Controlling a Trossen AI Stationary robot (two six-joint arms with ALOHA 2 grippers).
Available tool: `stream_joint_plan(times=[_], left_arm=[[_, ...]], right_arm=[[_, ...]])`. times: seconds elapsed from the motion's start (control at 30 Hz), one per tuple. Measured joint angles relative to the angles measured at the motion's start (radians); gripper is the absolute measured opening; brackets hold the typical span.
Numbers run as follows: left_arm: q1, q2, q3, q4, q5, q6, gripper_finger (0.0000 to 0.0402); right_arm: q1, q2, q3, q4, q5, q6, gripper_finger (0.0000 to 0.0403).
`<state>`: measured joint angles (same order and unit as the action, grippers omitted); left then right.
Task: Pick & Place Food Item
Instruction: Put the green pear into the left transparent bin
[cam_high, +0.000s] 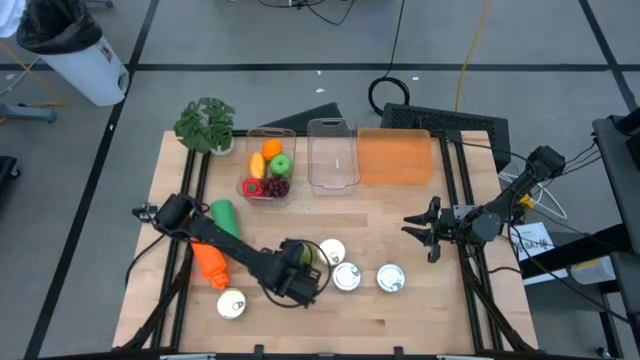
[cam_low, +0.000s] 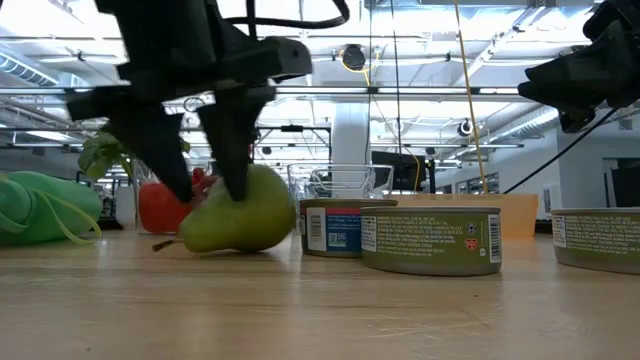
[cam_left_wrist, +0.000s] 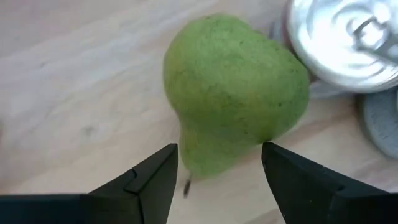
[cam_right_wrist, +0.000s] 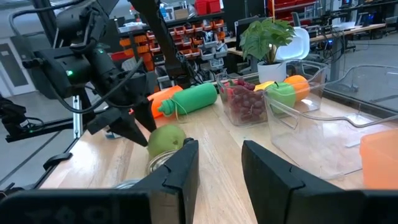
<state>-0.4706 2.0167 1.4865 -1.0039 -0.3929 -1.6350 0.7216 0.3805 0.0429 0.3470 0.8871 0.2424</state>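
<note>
A green pear lies on its side on the wooden table, its wide end next to a silver-topped can. My left gripper is open above it, slanting down, one finger on each side of the pear's narrow stem end. In the low view the two dark fingers stand in front of the pear. My right gripper waits open at the table's right, clear of everything, level and pointing left. My left gripper straddles the pear's narrow stem end, coming from above at a slant. Its fingertips stand very close to the skin on both sides; I cannot tell whether they touch it. The pear rests on the table.
Three cans stand right of the pear, another near the front left. A green bottle and an orange one lie under the left arm. At the back stand a fruit-filled tub, a clear tub, an orange tray and a plant.
</note>
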Motion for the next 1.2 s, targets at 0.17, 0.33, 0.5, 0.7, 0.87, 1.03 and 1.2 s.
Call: stream_joint_plan(times=[0.17,0.33,0.5,0.7,0.87,1.03,1.2], left_arm=[[0.002,0.000,-0.045,0.098,-0.039,0.093,0.0246],[0.017,0.000,-0.055,0.165,-0.072,0.197,0.0246],[0.035,0.000,-0.055,0.200,-0.091,0.281,0.0246],[0.057,0.009,-0.054,0.232,0.015,0.356,0.0259],[0.078,0.009,-0.054,0.231,0.026,0.419,0.0296],[0.086,-0.010,-0.054,0.229,-0.021,0.417,0.0323],[0.083,-0.017,-0.054,0.228,-0.182,0.413,0.0337]], right_arm=[[0.000,0.000,0.000,0.000,0.000,0.000,0.0111],[0.000,0.000,0.000,0.000,0.000,0.000,0.0110],[0.000,0.000,0.000,0.000,0.000,0.000,0.0111],[0.000,0.000,0.000,0.000,0.001,0.000,0.0110],[0.000,0.000,0.000,0.000,0.001,0.000,0.0112],[0.000,0.000,0.000,0.000,0.001,0.000,0.0110],[0.000,0.000,0.000,0.000,0.001,0.000,0.0112]])
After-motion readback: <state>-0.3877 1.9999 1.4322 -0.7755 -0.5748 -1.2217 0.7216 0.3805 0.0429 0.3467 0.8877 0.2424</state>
